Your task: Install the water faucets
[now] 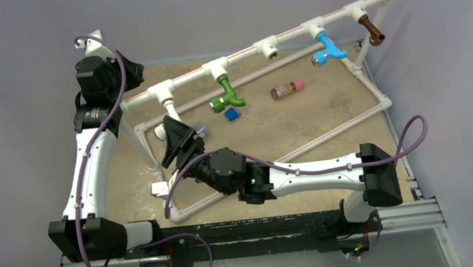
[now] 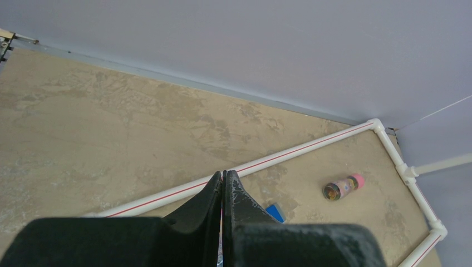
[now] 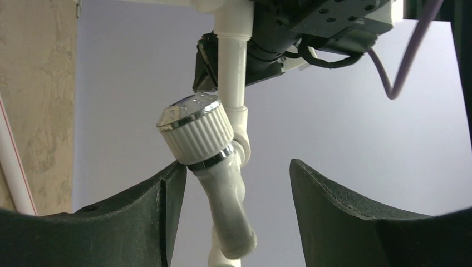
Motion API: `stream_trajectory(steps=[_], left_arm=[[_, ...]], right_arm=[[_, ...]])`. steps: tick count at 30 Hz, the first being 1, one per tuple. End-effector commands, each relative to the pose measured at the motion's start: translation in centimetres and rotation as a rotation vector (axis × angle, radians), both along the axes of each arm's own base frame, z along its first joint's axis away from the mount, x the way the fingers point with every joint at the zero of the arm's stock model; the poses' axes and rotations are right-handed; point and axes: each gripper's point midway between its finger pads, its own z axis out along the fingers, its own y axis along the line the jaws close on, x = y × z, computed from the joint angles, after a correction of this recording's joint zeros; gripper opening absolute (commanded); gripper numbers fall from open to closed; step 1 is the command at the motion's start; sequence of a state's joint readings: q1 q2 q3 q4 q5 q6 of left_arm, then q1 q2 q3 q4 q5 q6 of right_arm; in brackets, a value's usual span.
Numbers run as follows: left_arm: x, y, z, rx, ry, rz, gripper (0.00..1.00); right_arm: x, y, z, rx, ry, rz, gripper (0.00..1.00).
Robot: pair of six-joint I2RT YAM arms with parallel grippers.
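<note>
A white faucet [image 3: 214, 167] with a ribbed, chrome-topped knob stands between the jaws of my right gripper [image 3: 236, 164]. The jaws are open: the knob rests against the left finger, and a clear gap separates the faucet from the right finger. From above, this gripper [image 1: 184, 138] sits under the leftmost T-fitting [image 1: 165, 91] of the white pipe frame [image 1: 316, 27]. I cannot tell whether the white faucet is seated in a socket. Green [image 1: 226, 94], blue [image 1: 328, 48] and brown [image 1: 370, 29] faucets hang from other fittings. One T-fitting [image 1: 269, 49] shows a bare socket. My left gripper [image 2: 222, 173] is shut and empty, raised at the back left [image 1: 136, 70].
A small blue cube [image 1: 232, 114] and a little bottle with a pink cap [image 1: 287, 89] lie on the sandy mat inside the frame. The frame's low rails [image 1: 328, 136] cross the mat. Grey walls close in behind and at the right.
</note>
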State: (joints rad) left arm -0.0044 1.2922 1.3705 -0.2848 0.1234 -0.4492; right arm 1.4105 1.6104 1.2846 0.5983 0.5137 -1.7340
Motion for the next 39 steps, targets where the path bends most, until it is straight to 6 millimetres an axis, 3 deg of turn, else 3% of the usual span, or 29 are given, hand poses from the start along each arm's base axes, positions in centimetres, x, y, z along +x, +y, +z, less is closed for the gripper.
stream_trajectory(steps=[1, 6, 10, 13, 18, 27, 39], left_arm=[[-0.8, 0.1, -6.3, 0.014, 0.193, -0.009, 0.0], [-0.8, -0.2, -6.3, 0.004, 0.197, -0.024, 0.0], [-0.8, -0.3, -6.3, 0.001, 0.196, -0.027, 0.0], [-0.9, -0.3, -6.3, 0.003, 0.195, -0.026, 0.0], [-0.9, -0.3, -6.2, 0.003, 0.193, -0.028, 0.0], [-0.9, -0.3, -6.0, 0.004, 0.186, -0.03, 0.0], [-1.0, -0.5, -5.8, 0.001, 0.181, -0.039, 0.0]], right_arm=[[1.4, 0.1, 1.4, 0.002, 0.009, -0.024, 0.69], [2.2, 0.1, 0.9, 0.007, 0.031, -0.03, 0.64], [2.5, 0.5, 0.7, 0.024, 0.049, -0.04, 0.52], [2.5, 0.7, 0.7, 0.052, 0.067, -0.032, 0.37], [2.7, 0.9, 0.3, 0.113, 0.125, -0.03, 0.0], [2.6, 0.2, 1.7, 0.527, 0.316, 0.039, 0.0], [2.6, 0.0, 0.5, 1.318, 0.949, 0.225, 0.0]])
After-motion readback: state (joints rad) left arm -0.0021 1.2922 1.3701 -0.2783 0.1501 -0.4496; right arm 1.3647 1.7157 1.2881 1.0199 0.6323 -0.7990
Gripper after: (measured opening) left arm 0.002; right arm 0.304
